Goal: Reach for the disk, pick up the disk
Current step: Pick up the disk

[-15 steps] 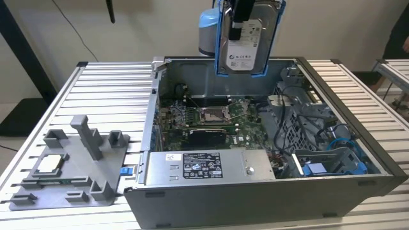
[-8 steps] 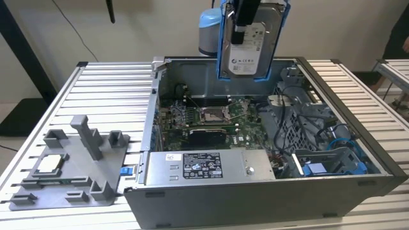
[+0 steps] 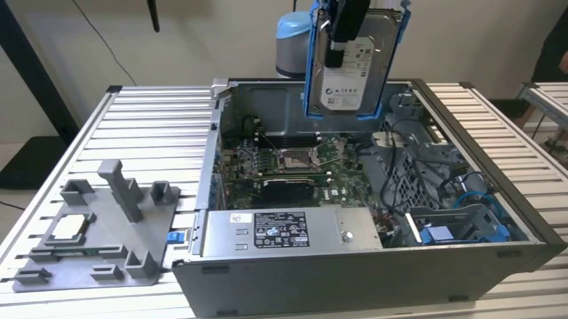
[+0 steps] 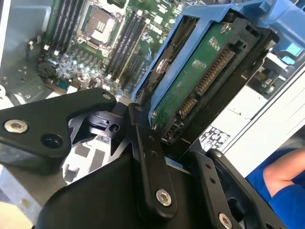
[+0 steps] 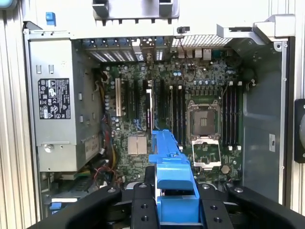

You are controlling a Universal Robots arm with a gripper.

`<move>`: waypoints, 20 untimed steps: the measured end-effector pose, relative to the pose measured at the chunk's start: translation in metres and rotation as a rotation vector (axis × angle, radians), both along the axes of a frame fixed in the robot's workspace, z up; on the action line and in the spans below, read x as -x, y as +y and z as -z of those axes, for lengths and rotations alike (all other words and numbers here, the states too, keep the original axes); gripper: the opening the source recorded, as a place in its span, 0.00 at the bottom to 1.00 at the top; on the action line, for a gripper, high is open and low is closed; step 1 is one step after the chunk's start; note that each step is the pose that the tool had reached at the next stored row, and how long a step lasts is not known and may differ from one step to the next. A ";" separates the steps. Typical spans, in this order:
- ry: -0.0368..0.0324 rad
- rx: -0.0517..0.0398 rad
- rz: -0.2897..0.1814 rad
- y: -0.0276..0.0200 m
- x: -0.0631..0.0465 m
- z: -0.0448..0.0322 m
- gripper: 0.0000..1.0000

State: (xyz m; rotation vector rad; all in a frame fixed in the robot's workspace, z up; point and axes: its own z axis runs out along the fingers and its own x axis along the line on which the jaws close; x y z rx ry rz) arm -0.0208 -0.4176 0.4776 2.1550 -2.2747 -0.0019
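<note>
I'm holding the disk [image 3: 353,63] up in the air, above the open computer case [image 3: 355,279], w/ my gripper [image 3: 342,40] clamped on it from above. The disk is hanging on edge, label side toward the exterior view, blue frame [image 3: 312,73] wrapping its long sides. I'm judging the pick is done: the disk is clear of the case and nothing's touching it but me.

In the second wrist view my fingers [image 4: 147,157] are closing on the frame edge, green circuit-board side and connector [image 4: 209,76] facing the camera. I'm gripping the edge rather than the flat faces, prob. because that's the part that stands up out of a bay. In the first wrist view the frame [image 5: 174,186] is sitting between my black finger links, motherboard [image 5: 162,114] and empty CPU socket [image 5: 205,121] straight below.

Arm pose: I'm pointing the tool straight down over the case's back half, w/ the wrist at the top of the exterior view. A grey fixture tray [image 3: 98,232] w/ a small silver chip [image 3: 69,228] is sitting well apart, on the slatted table [image 3: 151,119] at the exterior view's left.
</note>
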 end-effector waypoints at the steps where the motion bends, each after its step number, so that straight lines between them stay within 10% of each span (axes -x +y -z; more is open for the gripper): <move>1: 0.0000 0.0001 0.000 -0.0025 0.000 0.0000 0.00; 20: 0.0000 0.0000 0.005 -0.0500 -0.005 0.0007 0.00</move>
